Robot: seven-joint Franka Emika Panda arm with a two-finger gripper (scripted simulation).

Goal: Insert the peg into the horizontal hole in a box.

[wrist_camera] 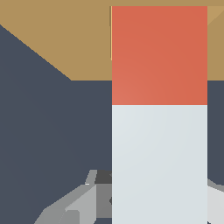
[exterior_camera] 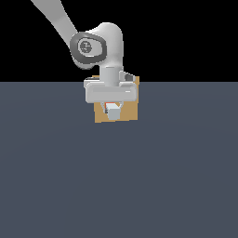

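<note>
Nearest the wrist camera, the gripper (wrist_camera: 131, 205) shows only as grey finger parts on either side of the pale length of the peg (wrist_camera: 159, 131); the bar runs straight out from between them, so the fingers look clamped on its grey-white portion, though the contact faces themselves are hidden behind the bar. The peg fills much of the wrist view, its pale part giving way to the red-orange end farther out, and that red end overlaps the tan face of the box (wrist_camera: 52, 39). The hole cannot be made out in either view, so I cannot tell whether the tip has entered it or merely stands at the face. In the exterior view the gripper (exterior_camera: 111, 109) hangs in front of the box (exterior_camera: 130, 111), with the peg (exterior_camera: 112, 111) seen end-on as a small pale block and a sliver of red behind it. As a judgement, the peg reads as a stiff, straight, square bar with flat smooth sides: it should not bend, and flat faces suit parallel fingers, but a smooth bar may slide lengthwise under push-back from the box. A hold on the pale part, well back from the red end, leaves that end free to go in. The box sits on the dark grey floor (exterior_camera: 119, 186).
</note>
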